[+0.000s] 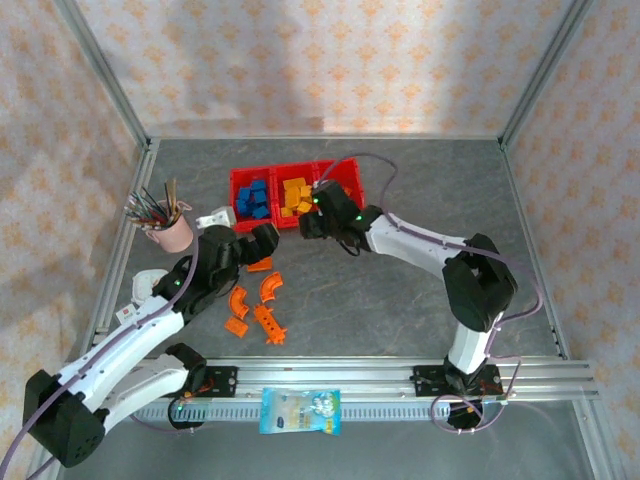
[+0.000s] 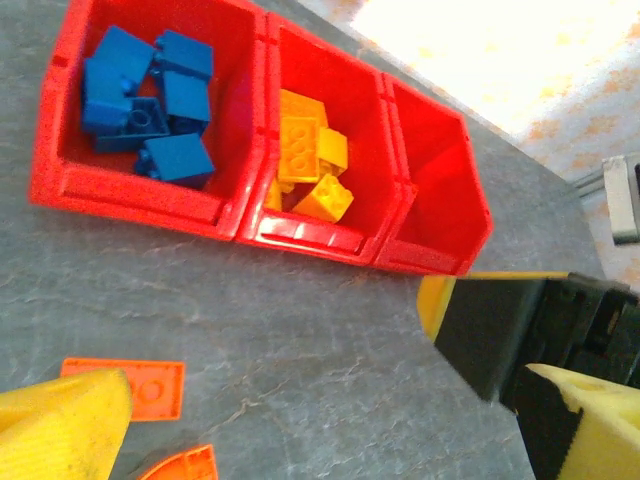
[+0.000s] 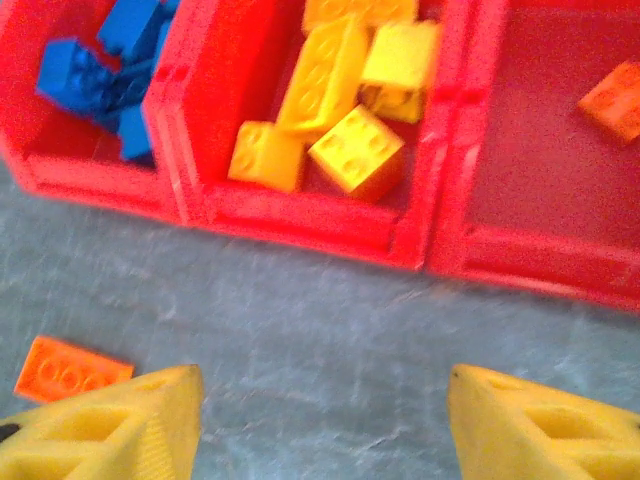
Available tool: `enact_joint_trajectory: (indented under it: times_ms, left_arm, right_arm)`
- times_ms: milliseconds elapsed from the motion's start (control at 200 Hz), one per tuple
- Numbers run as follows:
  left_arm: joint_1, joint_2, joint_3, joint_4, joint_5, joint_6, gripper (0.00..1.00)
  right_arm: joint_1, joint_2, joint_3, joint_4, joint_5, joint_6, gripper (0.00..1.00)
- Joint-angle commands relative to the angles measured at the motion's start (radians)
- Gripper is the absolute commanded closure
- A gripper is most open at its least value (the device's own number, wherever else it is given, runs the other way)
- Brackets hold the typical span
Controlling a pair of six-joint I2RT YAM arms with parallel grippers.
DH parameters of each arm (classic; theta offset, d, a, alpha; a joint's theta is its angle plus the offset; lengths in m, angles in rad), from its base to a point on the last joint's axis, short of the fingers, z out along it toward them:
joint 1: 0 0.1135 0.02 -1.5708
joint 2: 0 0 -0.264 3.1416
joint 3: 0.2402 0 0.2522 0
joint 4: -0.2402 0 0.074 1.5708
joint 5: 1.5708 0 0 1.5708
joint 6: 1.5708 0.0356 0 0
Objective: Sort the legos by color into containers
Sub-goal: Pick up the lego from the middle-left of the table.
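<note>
Three joined red containers [image 1: 236, 178] stand at the table's middle back. The left one holds blue legos [image 2: 150, 100], the middle one yellow legos [image 3: 345, 90], and the right one [image 3: 560, 160] a single orange lego [image 3: 612, 100]. Several orange legos [image 1: 255, 300] lie loose on the table in front, among them a flat plate [image 2: 140, 388] and a curved piece [image 2: 185, 465]. My left gripper [image 1: 262, 240] hovers open over these orange pieces, its fingers [image 2: 60, 430] wide apart. My right gripper [image 3: 325, 420] is open and empty just in front of the containers.
A pink cup of pens [image 1: 165, 225] stands at the left. A blue-and-white snack packet [image 1: 300, 410] lies on the near rail. The right gripper's black and yellow body [image 2: 500, 320] sits close to the left gripper, in front of the right container.
</note>
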Motion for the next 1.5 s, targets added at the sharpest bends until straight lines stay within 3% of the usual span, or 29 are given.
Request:
enact_joint_trajectory:
  times_ms: [0,180,445,1031,1201,1492]
  left_arm:
    - [0.009,-0.058,-0.016,-0.106,-0.051,-0.039,0.01]
    - [0.01,-0.133,-0.024,-0.218,-0.087,-0.075,0.01]
    - [0.01,-0.226,-0.024,-0.358,-0.147,-0.117,0.01]
    - [0.009,-0.282,-0.032,-0.412,-0.184,-0.156,0.01]
    - [0.009,-0.271,-0.032,-0.406,-0.177,-0.154,0.01]
    - [0.01,-0.268,-0.037,-0.396,-0.177,-0.151,0.01]
  right_arm:
    - [0.049,0.024,0.011,0.039,-0.012,-0.035,0.33]
    - [0.116,0.111,0.048,0.057,-0.085,-0.159,0.3]
    - [0.164,0.265,0.168,0.039,-0.098,-0.292,0.22]
    - [0.206,0.495,0.394,-0.069,-0.142,-0.421,0.15]
    - [0.206,0.54,0.445,-0.103,-0.113,-0.419,0.24]
    - [0.206,0.524,0.437,-0.105,-0.12,-0.426,0.55]
